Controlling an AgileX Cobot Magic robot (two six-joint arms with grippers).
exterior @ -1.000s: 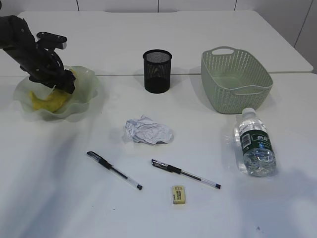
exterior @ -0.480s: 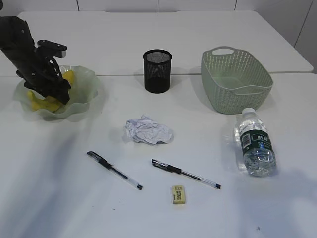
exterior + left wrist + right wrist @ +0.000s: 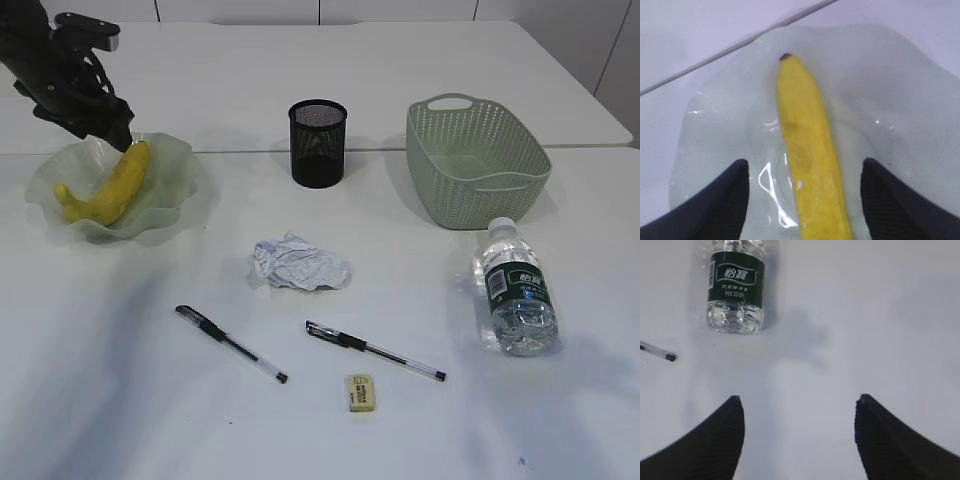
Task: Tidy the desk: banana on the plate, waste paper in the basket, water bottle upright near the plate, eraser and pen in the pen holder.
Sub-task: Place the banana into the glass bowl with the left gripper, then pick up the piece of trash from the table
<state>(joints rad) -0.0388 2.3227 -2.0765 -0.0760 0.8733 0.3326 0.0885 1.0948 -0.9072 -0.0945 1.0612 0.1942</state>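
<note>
Banana [image 3: 807,165] lay on plate [image 3: 900,90]. Left gripper [image 3: 805,200] open, empty. Right gripper [image 3: 799,440] open, empty. Paper [image 3: 300,263] judged light, crushable: pinch across middle.

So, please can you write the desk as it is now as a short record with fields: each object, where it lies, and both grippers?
banana: lying in the plate
left gripper: open, above the banana, holding nothing
right gripper: open, over bare table
water bottle: on its side, right of the pens
waste paper: on the table, not in the basket
two pens and eraser: on the table, front
pen holder: upright
</note>
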